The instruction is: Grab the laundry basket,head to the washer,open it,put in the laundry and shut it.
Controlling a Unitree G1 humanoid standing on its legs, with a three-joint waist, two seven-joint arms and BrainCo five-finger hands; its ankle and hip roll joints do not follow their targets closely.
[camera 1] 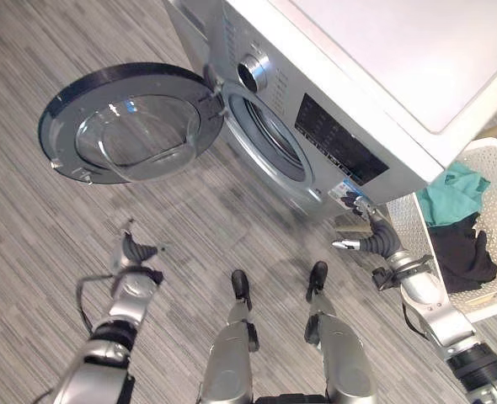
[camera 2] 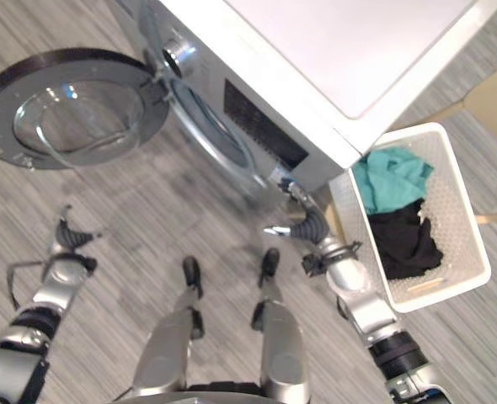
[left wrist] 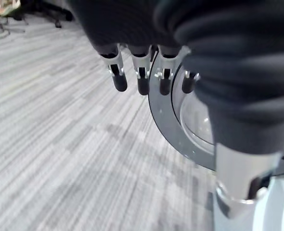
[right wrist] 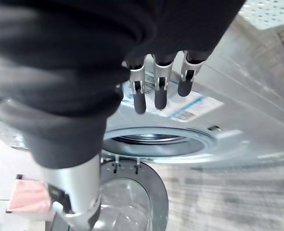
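My right hand (camera 1: 375,238) hung low in front of the washer (camera 1: 333,101), its fingers loosely extended and holding nothing, the dark tips aimed at the lower front panel just beside the label there. From that hand the laundry basket (camera 2: 463,252) sat close by on the outer side, next to the forearm rather than ahead of the fingertips, on a wooden chair against the machine's right flank. Its long axis ran away from me, roughly in line with that forearm, so I judged a reach for it would call for a turn of the wrist outward and back. Inside it lay a teal garment (camera 2: 392,178) at the far end and a black garment (camera 2: 408,240) nearer me, the two overlapping, neither yet moved to the drum. Further from the same hand, to its inner side and slightly up, the drum opening (camera 1: 269,139) stood clear. The round door (camera 1: 130,122) beyond it was swung fully open on the far side of the opening. My left hand (camera 1: 135,252) rested well apart from the basket, fingers relaxed and empty, closer to the open door than to any laundry. I judged the right hand plainly the nearer one for picking clothes, the open drum being the target afterwards.
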